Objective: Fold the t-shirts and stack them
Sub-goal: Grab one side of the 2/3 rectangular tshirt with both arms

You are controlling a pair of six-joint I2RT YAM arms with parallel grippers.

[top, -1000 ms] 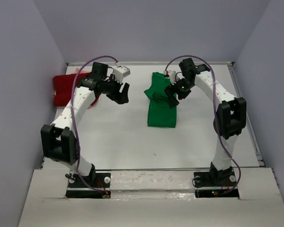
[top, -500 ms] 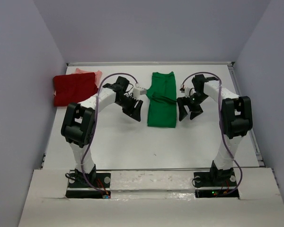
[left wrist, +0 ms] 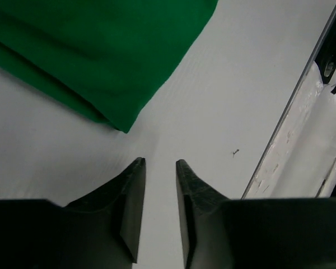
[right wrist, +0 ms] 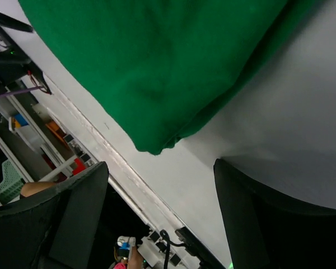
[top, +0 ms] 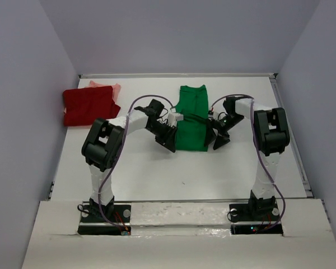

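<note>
The bright green t-shirt (top: 190, 117) lies folded into a long strip in the middle of the table. The dark red t-shirt (top: 88, 105) sits at the back left, with the salmon-pink one (top: 107, 87) peeking out behind it. My left gripper (top: 169, 143) hovers low at the green shirt's near-left corner (left wrist: 101, 56). Its fingers (left wrist: 135, 185) stand a narrow gap apart over bare table, holding nothing. My right gripper (top: 217, 140) is at the near-right corner (right wrist: 157, 67), jaws wide open and holding nothing.
The white table (top: 157, 174) is boxed in by grey walls on three sides. A raised pale ledge (top: 179, 210) runs along its near edge, and it shows in the left wrist view as a ledge (left wrist: 302, 140). Both arm bases (top: 103, 216) sit on it.
Both arms swung from the back of the table down to the near end of the green shirt, one on each side. The left jaws narrowed a lot, the right a little.
</note>
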